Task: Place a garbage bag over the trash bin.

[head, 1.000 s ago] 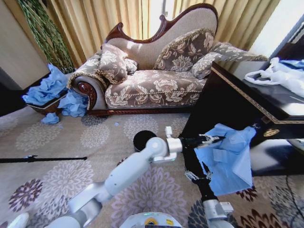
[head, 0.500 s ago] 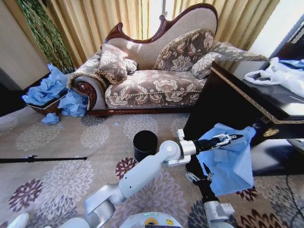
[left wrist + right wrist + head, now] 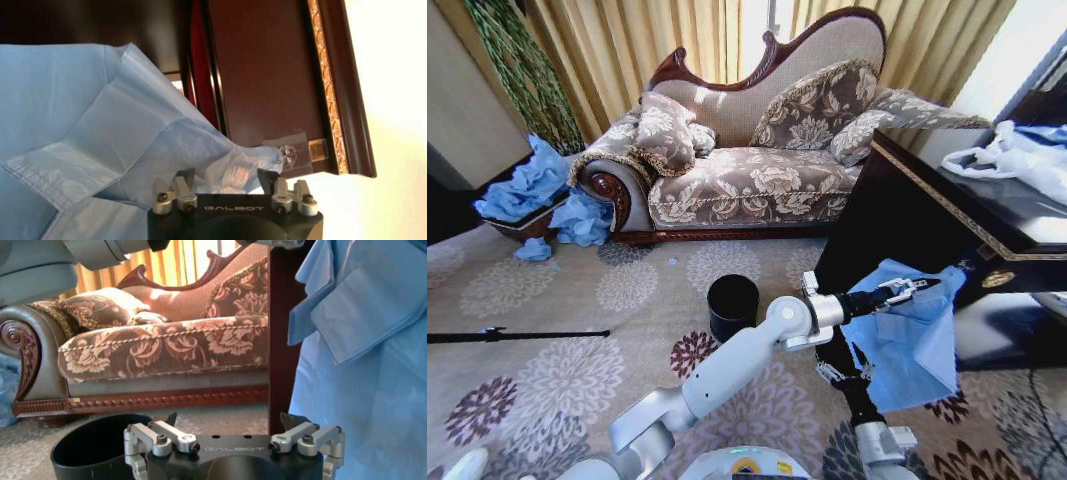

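A: Though the bag [image 3: 905, 335] hangs limp beside the dark bench [image 3: 947, 215], where exactly is it held?

B: The left claw [image 3: 911, 291] is at its top edge, jaws spread with film bunched between them; whether it truly pinches cannot be told. The right claw [image 3: 845, 371] sits lower, jaws apart, beside the hanging sheet with nothing in it.

A: How will the bag handle?

B: Likely very light, soft and slippery, so it should crumple and cling. The folded rim near the top looks the best hold.

A: And the bin [image 3: 732, 305]?

B: On the carpet [image 3: 547, 300], apart from the bag, mouth open. There is free floor around it; the sofa [image 3: 747, 170] stands behind, the bench edge close to the bag.
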`<state>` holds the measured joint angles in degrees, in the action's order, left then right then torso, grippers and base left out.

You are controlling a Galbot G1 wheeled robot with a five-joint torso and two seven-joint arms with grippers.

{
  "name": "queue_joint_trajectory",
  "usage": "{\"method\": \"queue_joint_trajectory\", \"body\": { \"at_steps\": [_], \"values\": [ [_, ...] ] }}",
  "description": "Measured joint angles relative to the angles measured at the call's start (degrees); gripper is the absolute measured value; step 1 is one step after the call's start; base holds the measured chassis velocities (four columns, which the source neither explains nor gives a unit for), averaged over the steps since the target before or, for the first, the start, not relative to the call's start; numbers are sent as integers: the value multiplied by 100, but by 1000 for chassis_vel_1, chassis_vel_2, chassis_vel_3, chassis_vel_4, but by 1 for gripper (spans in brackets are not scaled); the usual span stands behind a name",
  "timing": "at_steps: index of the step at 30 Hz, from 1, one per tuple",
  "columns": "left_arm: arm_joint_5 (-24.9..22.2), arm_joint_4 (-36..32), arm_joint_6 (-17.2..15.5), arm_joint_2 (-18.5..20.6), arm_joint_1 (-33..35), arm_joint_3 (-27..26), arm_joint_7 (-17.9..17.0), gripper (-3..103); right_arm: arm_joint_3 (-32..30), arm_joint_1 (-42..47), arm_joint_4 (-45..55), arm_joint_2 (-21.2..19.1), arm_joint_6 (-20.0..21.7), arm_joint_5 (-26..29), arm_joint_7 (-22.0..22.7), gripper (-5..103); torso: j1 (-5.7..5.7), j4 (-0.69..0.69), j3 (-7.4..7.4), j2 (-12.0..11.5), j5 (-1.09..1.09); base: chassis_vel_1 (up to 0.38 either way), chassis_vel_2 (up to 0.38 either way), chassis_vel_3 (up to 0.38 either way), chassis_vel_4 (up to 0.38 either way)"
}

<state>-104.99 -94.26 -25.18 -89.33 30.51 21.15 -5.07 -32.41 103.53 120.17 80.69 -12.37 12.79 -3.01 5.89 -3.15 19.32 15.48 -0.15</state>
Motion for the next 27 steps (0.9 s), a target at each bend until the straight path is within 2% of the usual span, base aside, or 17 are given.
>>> {"method": "queue_joint_trajectory", "body": {
  "at_steps": [2, 5, 6, 8, 9, 11, 12, 14, 17, 21, 27],
  "values": [
    [10, 4, 4, 2, -6, 4, 20, 48, -3, 2, -1, 12, -2, -1, 2, 100, 0, 0, 0, 0, 0, 0, 0, 0, 0],
    [10, -2, 6, 8, -7, 3, 25, 48, 1, 1, -5, 18, -3, -2, 3, 100, 0, 0, 0, 0, 0, 0, 0, 0, 0],
    [11, -10, 7, 15, -7, 2, 29, 37, 4, 0, -6, 21, -3, -3, 3, 100, 0, 0, 0, 0, 0, 0, 0, 0, 0],
    [11, -39, 11, 45, -14, -3, 48, 27, 19, -14, -14, 25, -3, -9, 5, 100, 0, 0, 0, 0, 0, 0, 0, 0, 0],
    [11, -39, 11, 45, -14, -3, 48, 27, 19, -14, -14, 25, -3, -9, 5, 100, 0, 0, 0, 0, 0, 0, 0, 0, 0],
    [15, -39, 13, 47, -15, -4, 53, 16, 31, -29, -14, 24, 1, -14, 10, 100, 0, 0, 0, 0, 0, 0, 0, 0, 0],
    [15, -39, 13, 47, -15, -4, 53, 16, 31, -29, -14, 24, 1, -14, 10, 100, 0, 0, 0, 0, 0, 0, 0, 0, 0],
    [24, -41, 17, 36, -14, -3, 60, 6, 33, -23, -14, 24, 2, -19, 10, 100, 0, 0, 0, 0, 0, 0, 0, 0, 0],
    [39, -43, 18, 31, -9, -1, 62, 1, 31, -10, -5, 29, 2, -24, 11, 100, 0, 0, 0, 0, 0, 0, 0, 0, 0],
    [55, -113, 18, 88, -7, -1, 59, 0, 27, -6, 4, 37, 2, -35, 12, 100, 0, 0, 0, 0, 0, 0, 0, 0, 0],
    [-28, -299, 0, 439, -67, 24, -85, 0, 46, -45, -19, 93, 2, -67, 17, 100, 0, 1, 0, 0, 0, 0, 0, 0, 0]
  ]
}}
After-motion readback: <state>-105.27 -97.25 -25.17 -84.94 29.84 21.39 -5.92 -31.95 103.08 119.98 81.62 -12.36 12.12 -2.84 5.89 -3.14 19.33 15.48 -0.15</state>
